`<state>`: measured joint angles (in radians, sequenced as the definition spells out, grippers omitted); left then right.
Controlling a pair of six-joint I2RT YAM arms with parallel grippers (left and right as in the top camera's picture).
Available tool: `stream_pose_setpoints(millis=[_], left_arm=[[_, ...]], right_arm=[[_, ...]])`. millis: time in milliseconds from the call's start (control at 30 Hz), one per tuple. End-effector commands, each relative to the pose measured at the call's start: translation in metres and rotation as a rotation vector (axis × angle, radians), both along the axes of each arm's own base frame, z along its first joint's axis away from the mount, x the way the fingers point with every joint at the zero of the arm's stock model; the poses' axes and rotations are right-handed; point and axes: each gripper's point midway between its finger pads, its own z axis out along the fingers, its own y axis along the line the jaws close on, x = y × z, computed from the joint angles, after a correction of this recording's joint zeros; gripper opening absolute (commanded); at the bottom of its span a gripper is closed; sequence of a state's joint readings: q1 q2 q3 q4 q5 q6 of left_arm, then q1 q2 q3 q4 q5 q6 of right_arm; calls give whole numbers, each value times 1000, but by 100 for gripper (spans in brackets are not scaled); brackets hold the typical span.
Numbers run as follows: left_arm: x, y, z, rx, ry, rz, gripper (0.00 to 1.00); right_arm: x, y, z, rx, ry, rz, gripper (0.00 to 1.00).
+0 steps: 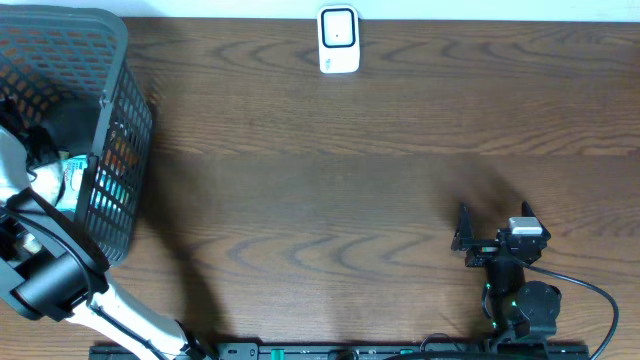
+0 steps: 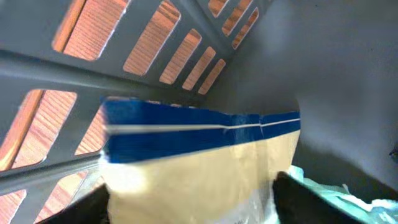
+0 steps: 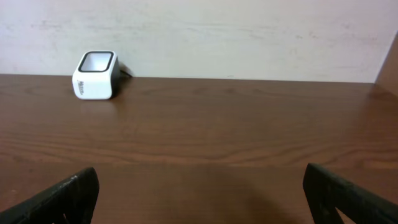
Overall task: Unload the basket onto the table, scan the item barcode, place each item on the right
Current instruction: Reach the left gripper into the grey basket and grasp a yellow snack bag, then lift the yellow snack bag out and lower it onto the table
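Item: a packet (image 2: 199, 162) with a blue band over a cream body lies inside the grey basket (image 1: 112, 70), at the table's far left corner.
Left gripper (image 2: 199, 208): reaches down into the basket. Its dark fingertips (image 2: 93, 208) stand apart with the packet's lower part between them. Whether the pads press on it cannot be told.
Beside the packet: a teal-and-white wrapper (image 2: 348, 199) lies just to one side, by the other fingertip.
Edges: slatted basket walls rise close behind the packet and meet in a corner above it.
Scanner (image 1: 339, 40): white, upright at the far edge of the table (image 1: 320, 190), well apart from the basket.
Right gripper (image 3: 202, 199): jaws wide apart and holding nothing. It is raised near the front edge, on the right, facing the scanner.
Open room: bare wood spreads between basket, scanner and right arm.
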<state>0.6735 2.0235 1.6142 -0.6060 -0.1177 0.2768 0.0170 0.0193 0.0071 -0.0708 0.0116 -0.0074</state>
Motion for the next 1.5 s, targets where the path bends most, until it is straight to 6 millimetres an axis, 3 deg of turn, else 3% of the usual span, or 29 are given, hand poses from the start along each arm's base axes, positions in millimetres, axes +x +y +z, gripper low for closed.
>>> stream_pose_setpoints(millis=[0, 67, 100, 167, 200, 233, 367, 433, 567, 667, 733, 767, 800, 833, 967, 1133, 1267, 1367, 1467], left_arm=[[-1, 0, -6, -15, 11, 0, 76], [-2, 0, -8, -21, 16, 3, 75], [-3, -1, -9, -25, 20, 3, 68], [-5, -3, -13, -36, 35, 3, 47], [-7, -5, -15, -44, 46, 3, 32], [-9, -6, -15, -48, 50, 3, 10], [-16, -11, -7, -67, 53, 32, 7], [-16, -12, 12, -60, -9, 100, 7], [-16, -12, 76, -29, -218, 270, 7], [-22, -18, 152, 1, -469, 398, 7], [-24, -27, 192, 2, -600, 403, 7], [-26, -39, 230, 0, -717, 371, 7], [-27, -46, 249, 1, -771, 346, 7], [-32, -60, 284, 0, -879, 304, 7], [-52, -96, 357, 3, -1100, 215, 7], [-70, -146, 424, -129, -1369, 145, 7], [-71, -220, 480, -272, -1531, -160, 7], [-70, -268, 491, -388, -1542, -303, 7], [-61, -306, 483, -502, -1490, -385, 7]], right_arm=[[0, -1, -1, 14, 4, -5, 99], [0, -1, -1, 14, 4, -5, 99], [0, -1, -2, 14, 5, -5, 99], [0, -1, -1, 14, 4, -5, 99], [0, -1, -1, 14, 4, -5, 99], [0, -1, -2, 14, 5, -5, 99], [0, -1, -1, 14, 4, -5, 99], [0, -1, -1, 14, 4, -5, 99], [0, -1, -1, 14, 4, -5, 99], [0, -1, -1, 14, 4, -5, 99], [0, -1, -1, 14, 4, -5, 99], [0, -1, -2, 14, 5, -5, 99], [0, -1, -1, 14, 4, -5, 99], [0, -1, -1, 14, 4, -5, 99], [0, -1, -2, 14, 5, -5, 99], [0, -1, -1, 14, 4, -5, 99], [0, -1, -1, 14, 4, -5, 99], [0, -1, -1, 14, 4, -5, 99], [0, -1, -1, 14, 4, -5, 99]])
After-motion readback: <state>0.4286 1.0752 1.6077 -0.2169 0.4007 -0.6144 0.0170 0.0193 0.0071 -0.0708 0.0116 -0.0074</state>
